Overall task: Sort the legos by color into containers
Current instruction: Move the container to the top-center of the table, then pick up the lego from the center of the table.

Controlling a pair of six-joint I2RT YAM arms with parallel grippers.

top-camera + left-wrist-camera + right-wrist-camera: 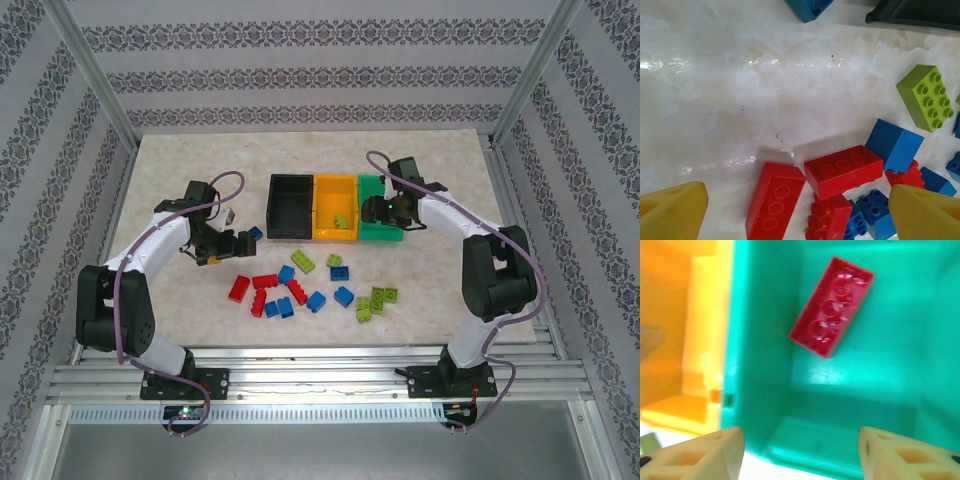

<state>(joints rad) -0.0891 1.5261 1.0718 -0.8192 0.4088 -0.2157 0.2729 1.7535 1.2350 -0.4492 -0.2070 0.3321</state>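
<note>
My left gripper [230,247] hovers open left of the loose legos [300,285], a scatter of red, blue and lime bricks on the marble. In the left wrist view, the left gripper [797,200] looks down on three red bricks [775,202] [844,170] lying between its yellow fingers; nothing is gripped. A blue brick [256,233] lies just beyond it. My right gripper [386,212] hangs open over the green container [372,232]. In the right wrist view, the right gripper [800,445] holds nothing, and a red brick [832,307] lies on the green container's floor [880,390].
The black container [290,207], orange container [335,195] and green one stand in a row at the table's middle. A lime brick [341,221] lies in the orange one. Lime bricks [375,300] cluster at the front right. Metal frame posts stand at the table's corners.
</note>
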